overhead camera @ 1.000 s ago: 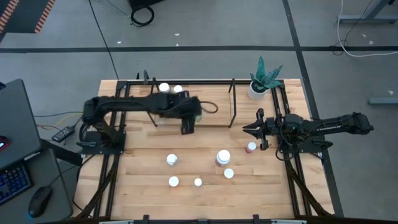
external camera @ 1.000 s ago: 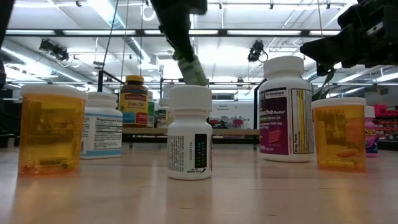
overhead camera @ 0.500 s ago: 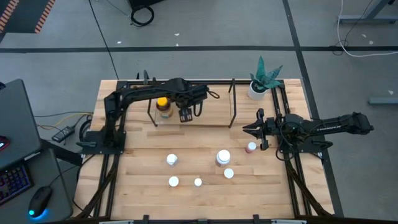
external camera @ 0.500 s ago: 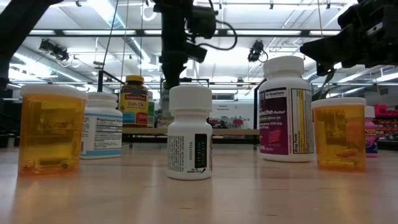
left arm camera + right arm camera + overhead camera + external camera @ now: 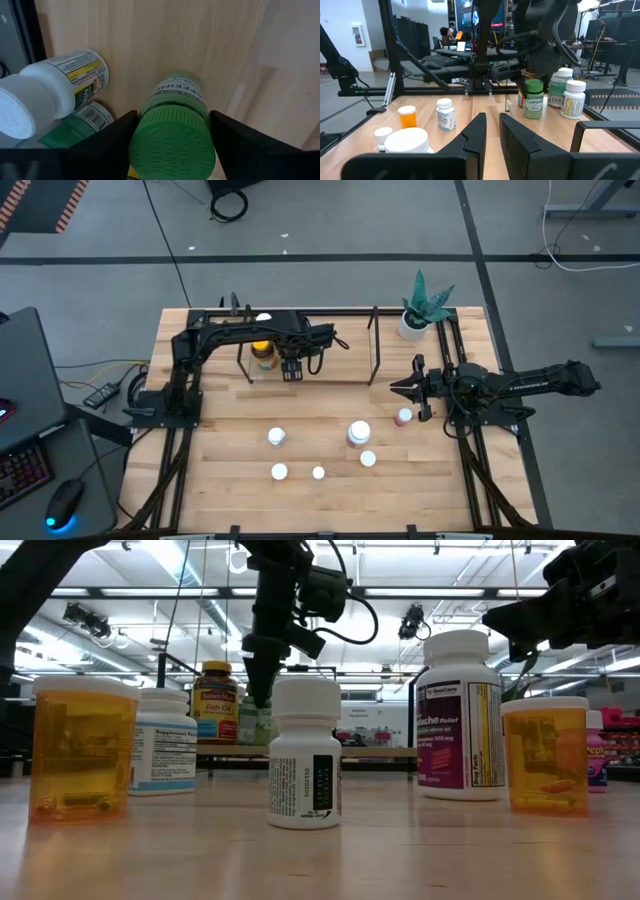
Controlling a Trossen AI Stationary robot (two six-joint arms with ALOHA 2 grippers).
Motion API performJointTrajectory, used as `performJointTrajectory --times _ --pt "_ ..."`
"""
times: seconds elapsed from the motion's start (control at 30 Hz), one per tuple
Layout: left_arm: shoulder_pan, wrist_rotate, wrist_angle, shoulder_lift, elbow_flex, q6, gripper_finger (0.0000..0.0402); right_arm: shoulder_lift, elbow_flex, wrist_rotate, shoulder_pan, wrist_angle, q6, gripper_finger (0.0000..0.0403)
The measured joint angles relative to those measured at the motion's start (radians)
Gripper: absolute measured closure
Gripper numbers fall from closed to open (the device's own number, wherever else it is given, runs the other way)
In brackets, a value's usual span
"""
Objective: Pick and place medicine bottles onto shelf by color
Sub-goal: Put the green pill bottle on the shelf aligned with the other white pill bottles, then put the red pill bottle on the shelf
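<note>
My left gripper (image 5: 291,368) hangs over the shelf (image 5: 345,372), a light-wood board framed by black rods, and is shut on a green-capped bottle (image 5: 534,99). Beside it on the shelf stand a yellow-capped bottle (image 5: 262,352) and white-capped bottles (image 5: 50,95) (image 5: 575,97). Several white-capped bottles (image 5: 358,432) (image 5: 277,437) (image 5: 279,472) stand on their bases on the table's near half. A pink-capped bottle (image 5: 403,417) stands by my right gripper (image 5: 403,388), which waits slightly open at the right, holding nothing. My left gripper pinches the bottle's green cap (image 5: 145,145) between its two fingers (image 5: 110,140), one on each side of the cap. The fingers come from above, pointing down. The bottle hangs upright below them, its base at or just above the shelf board (image 5: 534,118).
A white pot with a green plant (image 5: 418,310) stands at the far right corner. The shelf's black rods (image 5: 375,345) rise around the board. The right half of the board (image 5: 345,372) holds no bottles. A monitor and a keyboard lie off the table's left.
My left gripper has carried the green-capped bottle toward the far edge and the left, over the shelf, and gone down. The bottle, tilted and high a second ago, now hangs upright low at the board beside the yellow-capped bottle.
</note>
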Motion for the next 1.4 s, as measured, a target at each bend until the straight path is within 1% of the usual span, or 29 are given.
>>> performJointTrajectory --times 0.23,0.43,0.53,0.73,0.93,1.03,1.23,1.33,1.4 --pt "0.0 -0.017 0.012 0.0 -0.001 0.011 0.0121 0.0 0.0 0.0 0.0 0.0 0.0 0.0341" --pt "-0.003 -0.095 0.007 0.0 -0.001 0.011 0.0097 0.0 0.0 0.0 0.0 0.0 0.0 0.0341" --pt "-0.003 -0.125 0.006 0.0 -0.001 0.011 0.0096 0.0 0.0 0.0 0.0 0.0 0.0 0.0341" --pt "-0.015 -0.135 0.003 0.0 -0.001 0.025 0.0103 0.0 0.0 0.0 0.0 -0.001 0.0 0.0341" --pt "-0.051 -0.212 -0.026 0.0 0.002 0.037 0.0104 0.0 0.0 0.0 0.0 0.0 0.0 0.0341" --pt "-0.074 -0.227 -0.063 0.001 0.042 0.037 0.0104 0.0 0.0 0.0 0.0 0.0 0.0 0.0341" --pt "-0.13 -0.335 -0.092 0.0 0.186 0.024 0.0104 0.0 0.0 0.0 0.0 -0.001 0.0 0.0341" --pt "-0.156 -0.322 -0.095 0.0 0.259 -0.006 0.0104 0.0 0.0 0.0 0.0 -0.001 0.0 0.0341" --pt "-0.171 -0.267 -0.096 0.0 0.299 -0.034 0.0104 0.0 0.0 0.0 0.0 0.0 0.0 0.0341"
